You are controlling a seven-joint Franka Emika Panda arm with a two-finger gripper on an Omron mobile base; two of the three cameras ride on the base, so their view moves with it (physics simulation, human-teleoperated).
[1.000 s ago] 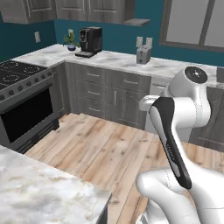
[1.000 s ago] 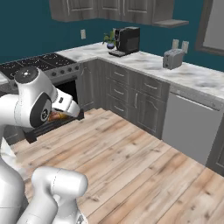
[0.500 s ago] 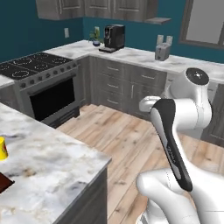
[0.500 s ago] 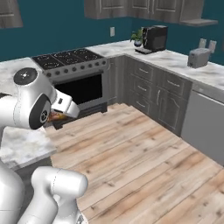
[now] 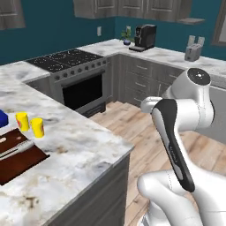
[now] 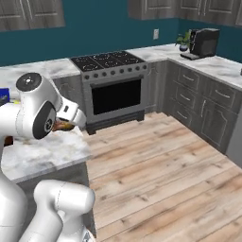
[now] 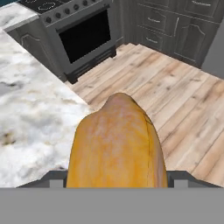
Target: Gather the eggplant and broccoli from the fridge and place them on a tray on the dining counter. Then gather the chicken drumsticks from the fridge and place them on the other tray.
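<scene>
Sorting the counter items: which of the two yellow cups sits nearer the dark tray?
The left yellow cup, closer to the blue object; the dark tray lies just below it. The other cup stands closer to the counter edge.

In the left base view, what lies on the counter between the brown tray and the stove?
Two yellow cups stand just beyond the brown tray; past them only bare marble counter runs up to the stove.

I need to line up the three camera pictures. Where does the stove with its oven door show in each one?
Left base view: stove, upper left of centre.
Right base view: stove, upper centre.
Hand view: stove, top, left of centre.
Shared landmark: the marble counter.
</scene>
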